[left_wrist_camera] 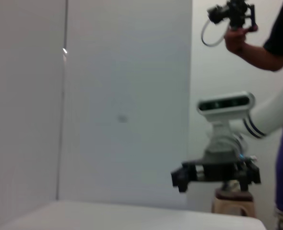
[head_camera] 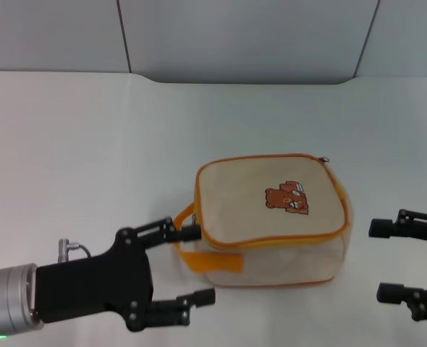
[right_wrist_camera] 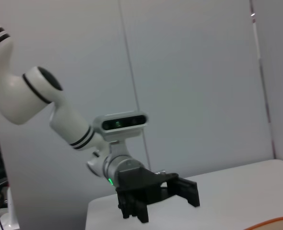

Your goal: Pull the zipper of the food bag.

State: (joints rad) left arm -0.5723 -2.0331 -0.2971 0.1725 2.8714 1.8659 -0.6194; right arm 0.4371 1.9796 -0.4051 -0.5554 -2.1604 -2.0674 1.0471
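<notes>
The food bag (head_camera: 271,217) lies on the white table (head_camera: 90,144), its cream face with the brown bear print facing up. The zipper runs along the orange-trimmed edge, and its small silvery pull tab (head_camera: 325,160) sits at the bag's far right corner. The orange strap handle (head_camera: 199,253) hangs off the bag's near left side. My left gripper (head_camera: 197,264) is open just left of the bag, with its upper finger beside the handle. My right gripper (head_camera: 382,260) is open and empty just right of the bag, apart from it.
Grey wall panels (head_camera: 250,36) stand behind the table's far edge. In the left wrist view a person (left_wrist_camera: 261,43) holds a camera device beyond the table, beside a stool (left_wrist_camera: 232,201). An orange edge of the bag (right_wrist_camera: 276,223) shows in the right wrist view.
</notes>
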